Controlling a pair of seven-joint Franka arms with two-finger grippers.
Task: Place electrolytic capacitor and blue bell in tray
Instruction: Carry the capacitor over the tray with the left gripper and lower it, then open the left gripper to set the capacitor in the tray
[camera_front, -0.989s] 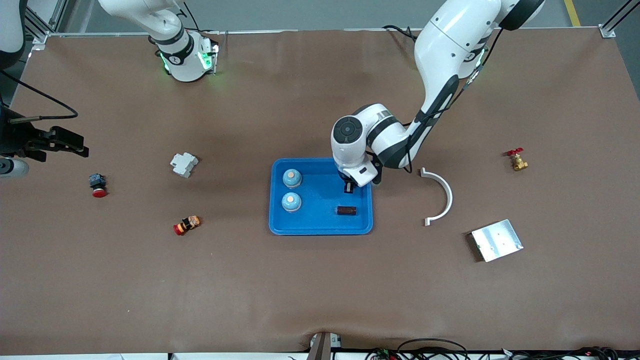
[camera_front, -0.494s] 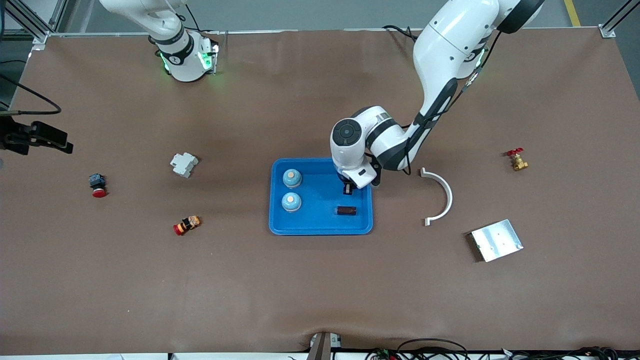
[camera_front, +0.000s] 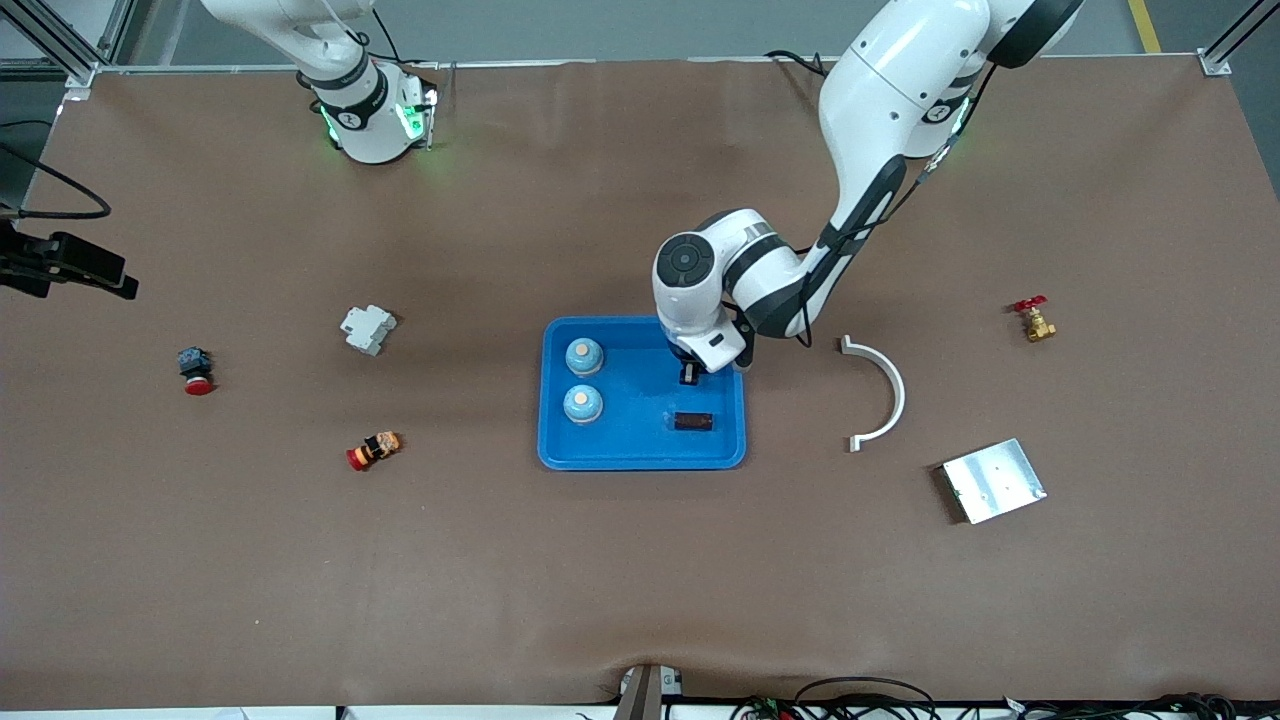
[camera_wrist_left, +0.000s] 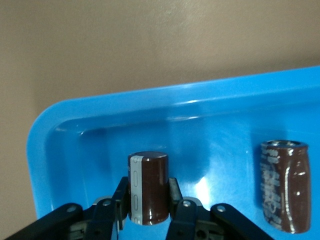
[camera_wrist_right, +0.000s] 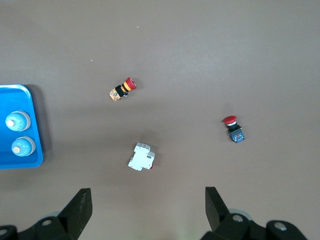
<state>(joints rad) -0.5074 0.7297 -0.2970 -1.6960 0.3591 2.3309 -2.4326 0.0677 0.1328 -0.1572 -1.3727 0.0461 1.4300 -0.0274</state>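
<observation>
The bright-blue tray (camera_front: 640, 457) lies mid-table. Two blue bells (camera_front: 584, 355) (camera_front: 582, 402) stand in it toward the right arm's end. A brown electrolytic capacitor (camera_front: 693, 421) lies in it. My left gripper (camera_front: 689, 375) is over the tray, shut on a second brown capacitor (camera_wrist_left: 148, 187) with a grey stripe. The left wrist view shows the tray's rim (camera_wrist_left: 150, 100) and the lying capacitor (camera_wrist_left: 284, 185). My right gripper (camera_front: 115, 280) is open and empty, high over the right arm's end of the table. Its wrist view shows the gripper (camera_wrist_right: 147, 200), the tray (camera_wrist_right: 39, 125) and bells (camera_wrist_right: 16, 120).
A white breaker (camera_front: 368, 329) and two red-button switches (camera_front: 196, 370) (camera_front: 373, 450) lie toward the right arm's end. A white curved piece (camera_front: 885, 395), a silver plate (camera_front: 993, 480) and a brass valve (camera_front: 1033, 320) lie toward the left arm's end.
My right gripper has moved farther toward the right arm's end of the table. My left gripper has shifted slightly with the capacitor still in it.
</observation>
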